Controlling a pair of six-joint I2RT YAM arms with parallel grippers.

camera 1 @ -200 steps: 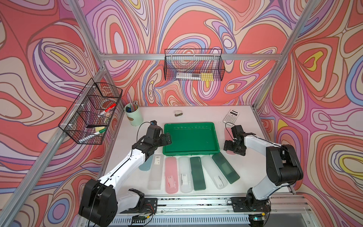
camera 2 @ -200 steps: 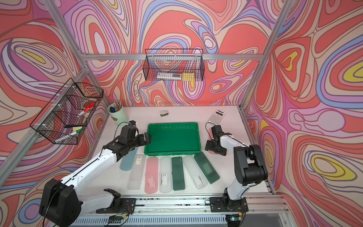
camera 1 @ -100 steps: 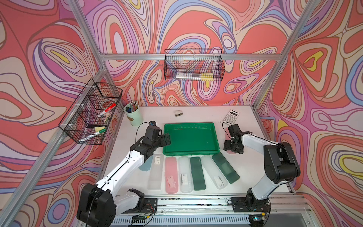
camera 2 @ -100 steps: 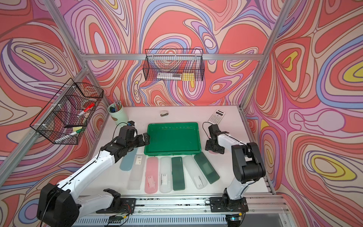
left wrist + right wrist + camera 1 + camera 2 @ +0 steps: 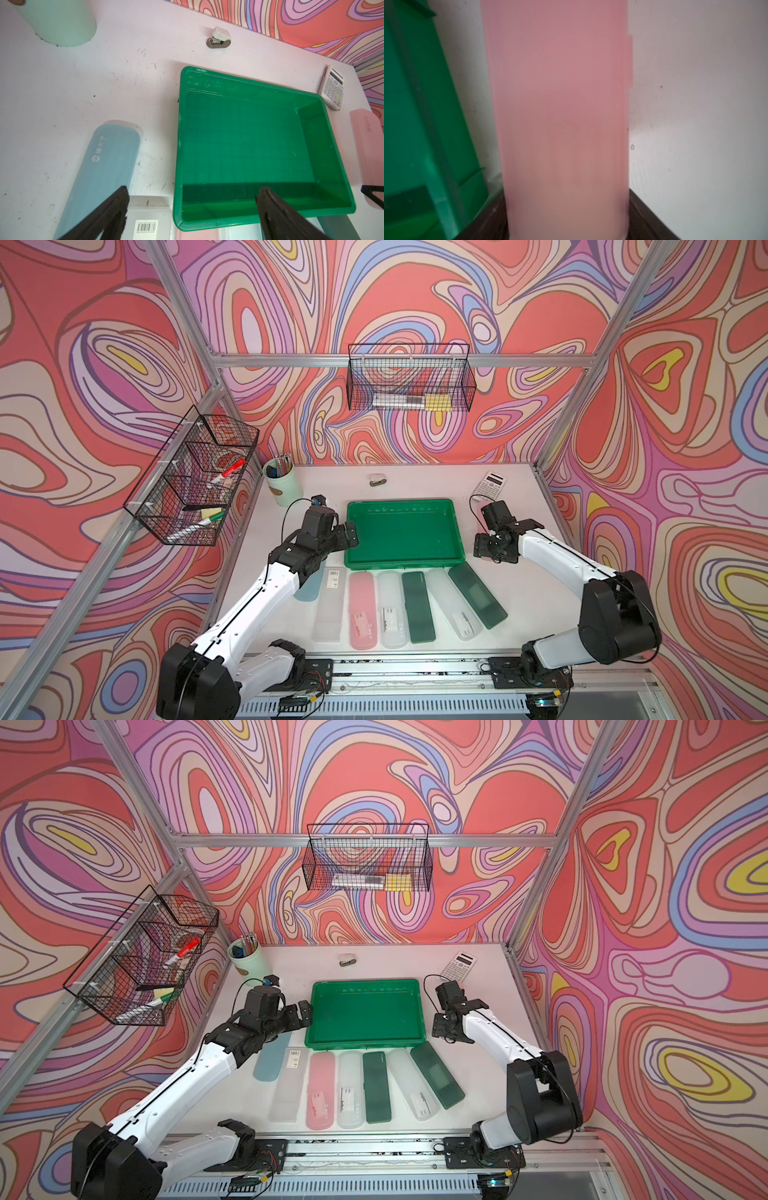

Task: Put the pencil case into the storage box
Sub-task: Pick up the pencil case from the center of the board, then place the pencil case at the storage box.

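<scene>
I held the right claw [image 5: 487, 546] part-closed on the translucent pink plastic pencil case [image 5: 560, 104], which lay just beside the shallow green plastic storage box [image 5: 405, 564]. The left claw [image 5: 347, 534] stood wide open and empty. The grip looked end-heavy, so the case could droop and catch the rim.

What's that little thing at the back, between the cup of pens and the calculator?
A small white and grey stapler, lying alone between the pen cup and the calculator; both top views show it.
</scene>
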